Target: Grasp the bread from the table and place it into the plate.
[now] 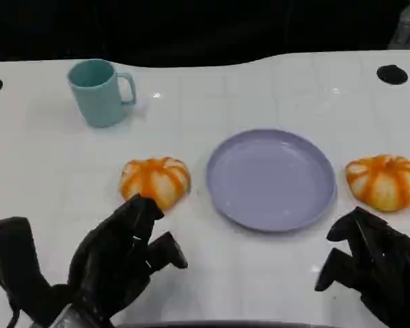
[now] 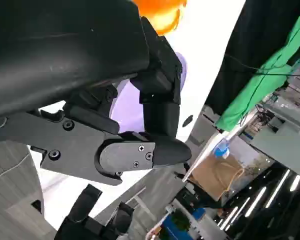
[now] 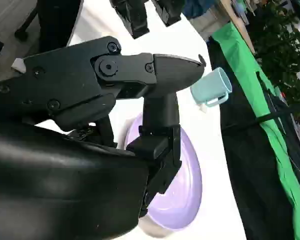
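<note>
Two orange-and-white pumpkin-shaped breads lie on the white table. The left bread [image 1: 155,180] sits just left of the purple plate [image 1: 272,179], and the right bread [image 1: 383,181] just right of it. The plate holds nothing. My left hand [image 1: 123,256] is raised well above the table right in front of the left bread, fingers apart, their tips higher than its top. It holds nothing. The left wrist view shows this hand [image 2: 115,100] with the bread [image 2: 162,12] beyond its fingers and the plate [image 2: 127,107] behind. My right hand [image 1: 372,263] hovers in front of the right bread, loosely spread and holding nothing.
A teal mug [image 1: 99,91] stands at the back left, and it also appears past the plate [image 3: 185,200] as the mug [image 3: 212,87] in the right wrist view. Small black round marks [image 1: 392,74] sit near the table's far corners. Green cloth hangs beyond the table.
</note>
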